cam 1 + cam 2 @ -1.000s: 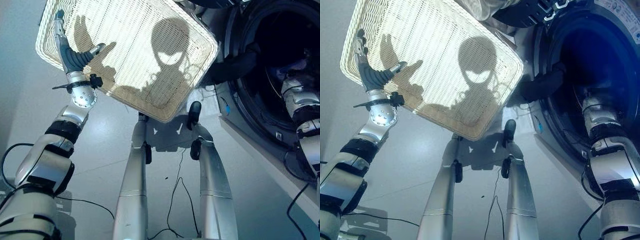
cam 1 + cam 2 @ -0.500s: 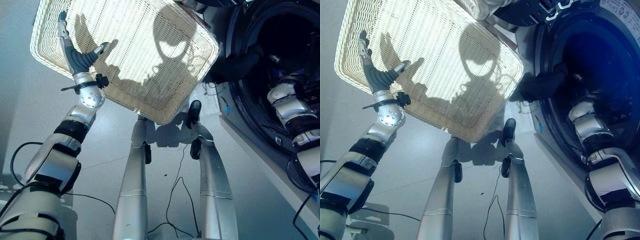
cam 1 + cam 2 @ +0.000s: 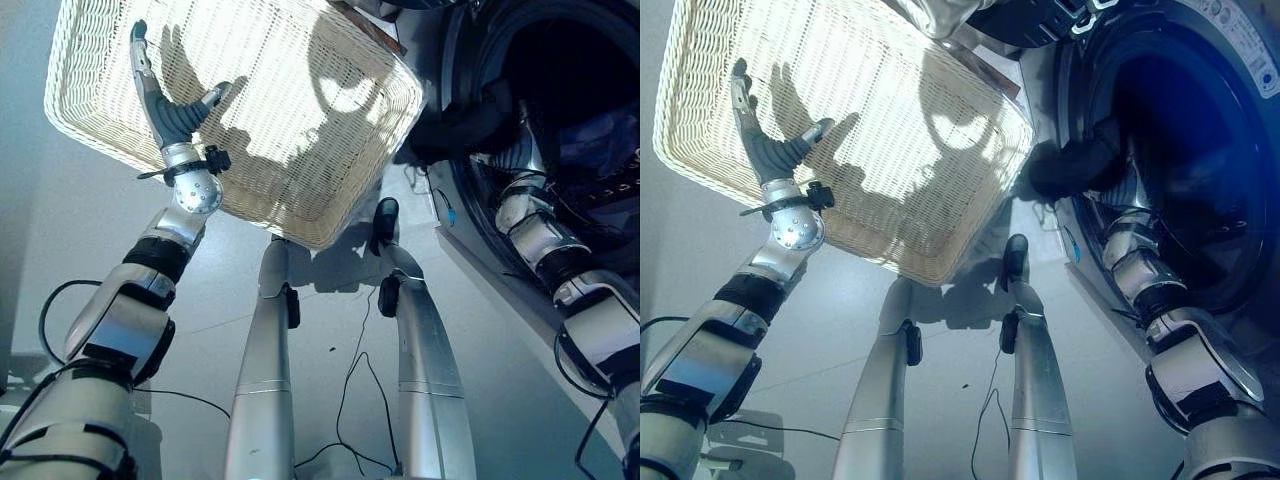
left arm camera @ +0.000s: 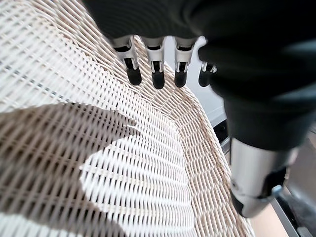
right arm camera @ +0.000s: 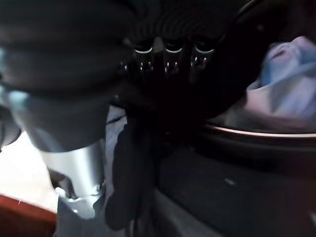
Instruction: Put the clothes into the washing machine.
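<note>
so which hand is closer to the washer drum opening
Right. The right hand reaches at the drum opening beside dark clothing; the left hand hovers open over the wicker basket, well away.

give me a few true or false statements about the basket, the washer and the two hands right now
1. The left hand is spread open over the wicker basket. True.
2. The basket is piled full of clothes. False: its woven floor is bare, showing only shadows.
3. The right arm reaches to the washing machine door opening. True.
4. A dark garment hangs at the edge of the washer opening. True.
5. The washer drum is empty. False: the right wrist view shows pale blue cloth inside it.
6. The left hand is clenched round the basket's rim. False: its fingers are straight, with nothing held between them.
</note>
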